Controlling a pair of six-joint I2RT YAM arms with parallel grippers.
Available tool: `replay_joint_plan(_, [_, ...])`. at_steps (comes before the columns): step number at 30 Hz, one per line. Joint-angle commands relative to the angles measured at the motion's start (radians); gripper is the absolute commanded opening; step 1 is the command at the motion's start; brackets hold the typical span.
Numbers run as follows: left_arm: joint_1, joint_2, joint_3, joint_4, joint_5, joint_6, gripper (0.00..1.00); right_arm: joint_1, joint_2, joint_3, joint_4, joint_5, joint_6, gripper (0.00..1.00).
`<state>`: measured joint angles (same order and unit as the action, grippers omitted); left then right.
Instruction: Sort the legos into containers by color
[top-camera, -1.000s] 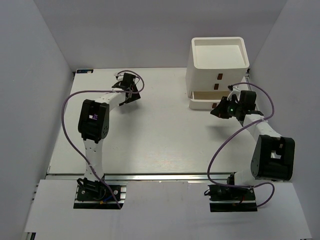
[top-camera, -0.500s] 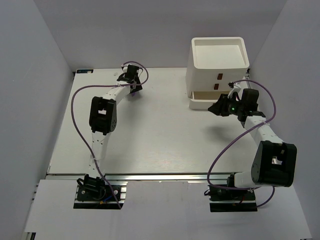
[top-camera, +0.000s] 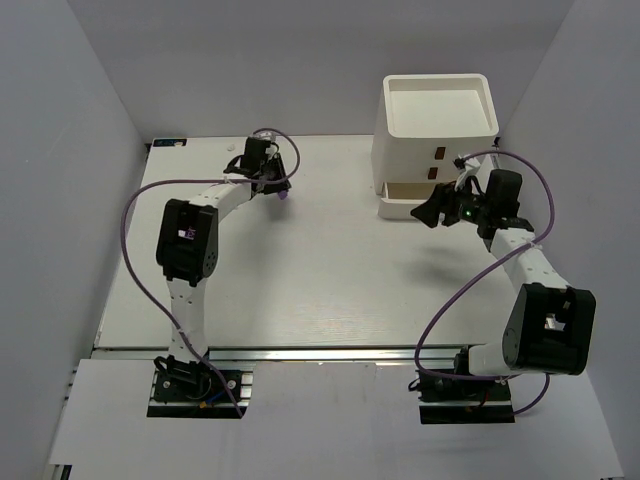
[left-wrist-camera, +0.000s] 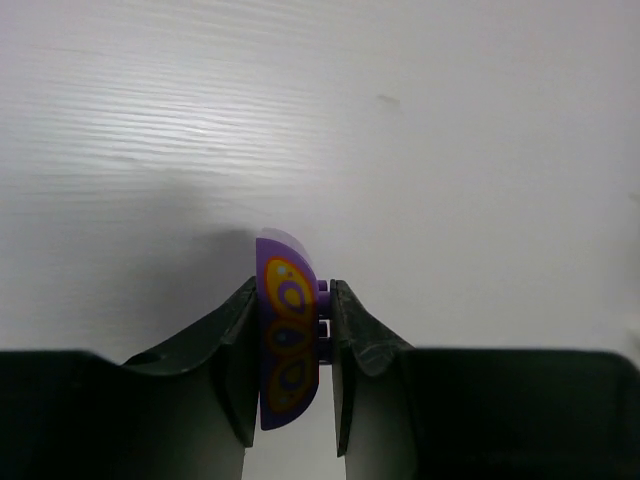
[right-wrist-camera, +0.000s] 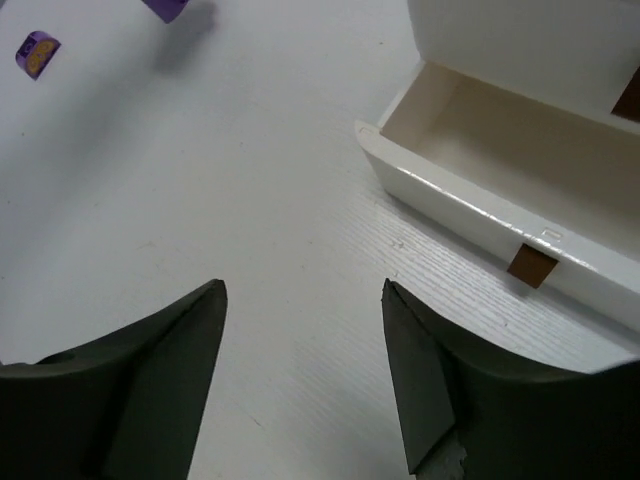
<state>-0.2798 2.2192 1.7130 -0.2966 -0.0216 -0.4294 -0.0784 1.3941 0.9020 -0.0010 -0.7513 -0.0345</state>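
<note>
A purple lego (left-wrist-camera: 287, 335) with an orange and yellow pattern stands on edge between the fingers of my left gripper (left-wrist-camera: 291, 300), which is shut on it just above the table. From above, that lego (top-camera: 283, 196) shows at the tip of the left gripper (top-camera: 273, 184), at the far middle-left. My right gripper (right-wrist-camera: 300, 288) is open and holds nothing, beside the pulled-out bottom drawer (right-wrist-camera: 470, 150) of the white containers (top-camera: 437, 135). From above, the right gripper's fingers are in front of that drawer (top-camera: 403, 205). The drawer looks empty where I can see in.
Two small purple pieces (right-wrist-camera: 37, 52) (right-wrist-camera: 166, 8) lie far off at the top left of the right wrist view. The drawer's brown handle (right-wrist-camera: 531, 266) faces my right gripper. The square top tray (top-camera: 440, 82) is open. White walls close in the table's sides and back.
The left gripper has shut on the purple lego after shifting a little right. The right gripper has opened and edged back toward the drawer.
</note>
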Motion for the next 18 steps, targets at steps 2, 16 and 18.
replay_joint_plan(2, [-0.076, -0.242, -0.174, 0.368, 0.621, 0.038, 0.04, -0.004, -0.009, 0.106, 0.009, -0.016, -0.117, 0.72])
replay_joint_plan(16, [-0.203, -0.293, -0.243, 0.684, 1.053, -0.033, 0.05, 0.019, 0.115, 0.351, -0.05, -0.382, -0.081, 0.82])
replay_joint_plan(18, [-0.203, -0.261, -0.276, 1.004, 1.168, -0.346, 0.07, 0.025, 0.102, 0.348, -0.059, -0.459, -0.186, 0.89])
